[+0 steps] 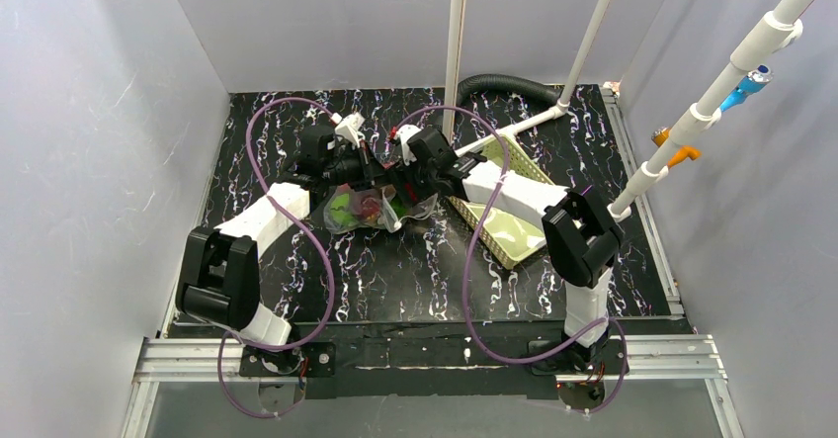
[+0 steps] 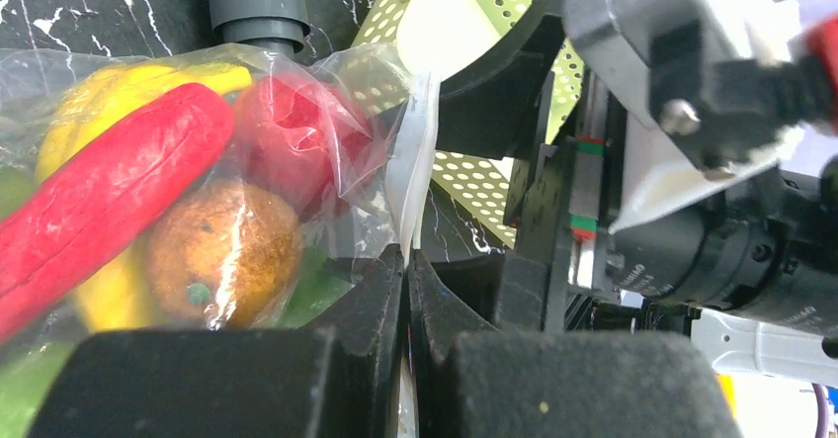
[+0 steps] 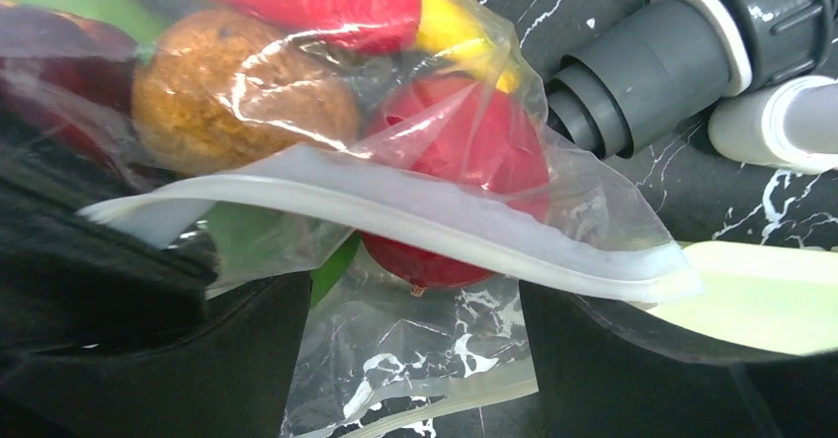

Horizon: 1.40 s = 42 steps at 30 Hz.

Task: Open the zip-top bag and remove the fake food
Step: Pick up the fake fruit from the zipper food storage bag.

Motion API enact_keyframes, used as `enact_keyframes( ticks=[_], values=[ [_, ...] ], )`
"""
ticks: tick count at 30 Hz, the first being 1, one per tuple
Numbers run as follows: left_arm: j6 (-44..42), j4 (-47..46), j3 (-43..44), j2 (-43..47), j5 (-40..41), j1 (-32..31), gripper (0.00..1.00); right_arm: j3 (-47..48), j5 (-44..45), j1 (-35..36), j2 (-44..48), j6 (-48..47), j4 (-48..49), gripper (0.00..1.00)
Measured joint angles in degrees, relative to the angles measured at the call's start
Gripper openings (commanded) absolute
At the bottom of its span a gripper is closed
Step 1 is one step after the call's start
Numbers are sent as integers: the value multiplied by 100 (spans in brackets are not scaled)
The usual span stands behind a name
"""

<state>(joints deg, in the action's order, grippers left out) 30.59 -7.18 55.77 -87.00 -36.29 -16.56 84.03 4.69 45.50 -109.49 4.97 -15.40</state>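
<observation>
Two arms bend inward and meet at the bag [image 1: 371,208], which lies on the table [image 1: 395,280] just left of the basket [image 1: 509,230]. The left pincer [image 2: 406,260] is clamped on its smooth white zip strip; the right pincer [image 3: 415,329] stands wide apart. Shiny food [image 3: 242,87] fills the crinkly clear plastic.

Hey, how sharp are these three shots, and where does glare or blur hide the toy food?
Top view: evenly lit and sharp, but the clear plastic zip-top bag is small, contents mere colour blobs. Left wrist view: white glare streaks over the round orange toy fruit; the black left tool, nearest the lens, is blurred. Right wrist view: same glare, black right tool blurred.
</observation>
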Motion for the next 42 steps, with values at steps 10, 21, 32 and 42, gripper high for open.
enact_keyframes(
  ticks=[10, 21, 32, 42],
  values=[
    [-13, 0, 0, -9, -345, -81, 0, 282, -776, -579, -155, 422, -66, 82],
    [-116, 111, 13, -168, -601, -96, 0, 713, -1775, -686, -514, 678, -87, 75],
    [-227, 341, 22, -153, -673, -103, 0, 136, -2570, -721, -142, 538, 105, 79],
    [-275, 188, -66, 59, -791, -103, 0, 179, -2758, -754, -247, 855, 225, 82]
  ],
)
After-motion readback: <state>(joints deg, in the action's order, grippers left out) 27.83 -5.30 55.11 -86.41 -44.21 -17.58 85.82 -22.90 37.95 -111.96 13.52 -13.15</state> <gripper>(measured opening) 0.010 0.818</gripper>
